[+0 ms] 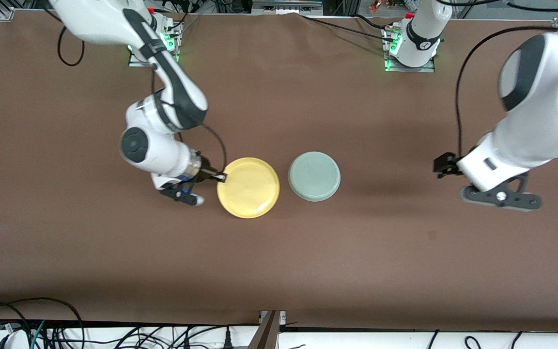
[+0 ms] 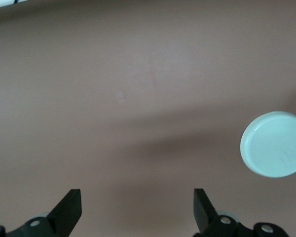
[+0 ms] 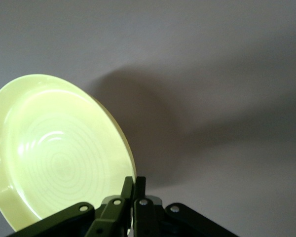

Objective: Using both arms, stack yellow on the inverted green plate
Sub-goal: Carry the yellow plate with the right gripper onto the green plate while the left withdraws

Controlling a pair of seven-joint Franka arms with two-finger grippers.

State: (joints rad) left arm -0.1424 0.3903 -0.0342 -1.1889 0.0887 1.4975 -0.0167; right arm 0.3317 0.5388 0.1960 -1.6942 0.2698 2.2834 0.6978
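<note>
I have the right gripper [image 1: 221, 178] pinched on the rim of the yellow plate [image 1: 248, 187], just left of centre in the front frame; my right wrist view shows the jaws clenched on that edge, with the plate [image 3: 59, 153] seemingly tipped up off the desk [image 1: 279, 261]. The green plate [image 1: 314, 176] sits bottom-up just beside it, at centre frame, the two rims apart.

The yellow plate looks stiff, light and smooth-glazed. I judge a one-edge pinch will let it swing or slip, so I would keep the grip deep on the rim and move slowly. It may crack if dropped.

The left gripper [image 1: 499, 196] is moving in the right part of the front frame, over bare desk well apart from both plates. Its wrist view shows the jaws [image 2: 135, 212] spread wide and empty, with the green plate [image 2: 274, 144] at that frame's right edge.

Nothing stands between the plates. Only cables [image 1: 17, 329] line the bottom edge, off the brown surface.
</note>
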